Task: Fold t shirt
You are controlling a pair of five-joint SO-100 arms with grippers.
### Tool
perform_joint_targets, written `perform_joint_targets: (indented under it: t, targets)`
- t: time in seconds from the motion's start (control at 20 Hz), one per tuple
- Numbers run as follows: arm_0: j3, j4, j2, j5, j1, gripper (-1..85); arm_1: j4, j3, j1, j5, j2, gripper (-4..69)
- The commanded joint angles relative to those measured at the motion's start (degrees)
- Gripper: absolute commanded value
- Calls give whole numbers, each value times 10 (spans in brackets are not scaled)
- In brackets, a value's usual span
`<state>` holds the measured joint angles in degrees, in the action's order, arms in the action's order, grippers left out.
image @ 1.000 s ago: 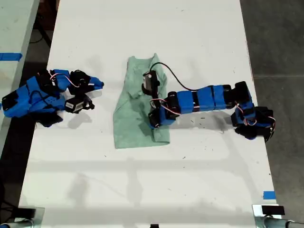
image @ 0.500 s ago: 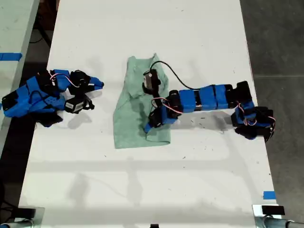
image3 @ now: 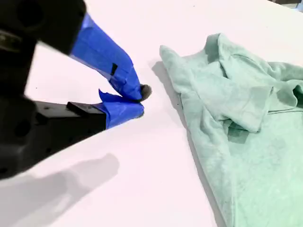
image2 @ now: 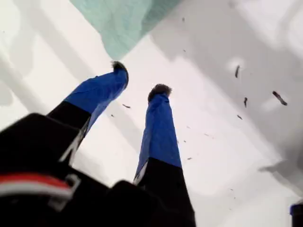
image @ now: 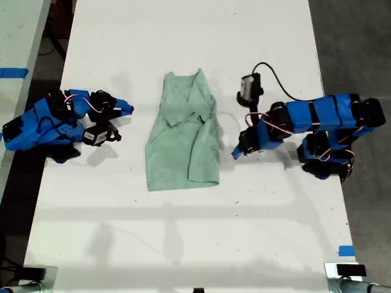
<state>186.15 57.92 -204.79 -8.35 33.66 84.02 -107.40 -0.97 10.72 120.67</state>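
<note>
The pale mint-green t shirt (image: 183,140) lies folded lengthwise in the middle of the white table (image: 183,244), narrow neck end farthest from the camera in the exterior view. My first gripper (image: 237,151) hovers just off the shirt's edge toward the exterior view's right. It is open and empty (image2: 140,78), with a corner of the t shirt (image2: 123,19) beyond its fingertips. My second gripper (image: 127,110) rests at the exterior view's left, apart from the cloth. Its jaws are shut on nothing (image3: 139,101), and the t shirt (image3: 236,118) lies rumpled beside it.
Small dark specks (image2: 279,98) dot the table near the first arm. A loose black cable (image: 275,76) arcs above that arm. Blue tape marks (image: 346,251) sit near the table's near corner at the exterior view's right. Dark floor (image: 360,49) borders the table.
My first gripper has drawn back off the shirt toward the exterior view's right and now stands beside it, empty. The shirt lies flat. The second arm has not moved.
</note>
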Motion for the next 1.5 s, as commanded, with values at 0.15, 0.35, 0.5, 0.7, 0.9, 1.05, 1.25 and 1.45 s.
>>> perform_joint_targets:
  t: [0.15,0.35,0.5,0.7,0.9,1.05,1.25,1.45]
  targets:
    - [26,-3,-5,-9,-5,-2,-120,-505,57,-59,401,41]
    - [26,-3,-5,-9,-6,-2,-70,-653,55,-44,676,23]
    - [26,-2,-6,-10,-10,-2,-33,-686,52,6,800,21]
    - [26,-1,-6,-11,-16,-2,-33,-686,50,5,800,22]
    - [26,0,-6,-11,-15,-2,-33,-686,48,1,800,22]
    - [26,0,-6,-11,-15,-2,-33,-686,48,0,800,22]
    - [26,0,-6,-11,-16,-2,-33,-686,48,-1,800,22]
    - [26,0,-6,-11,-18,-2,-33,-686,48,-2,800,22]
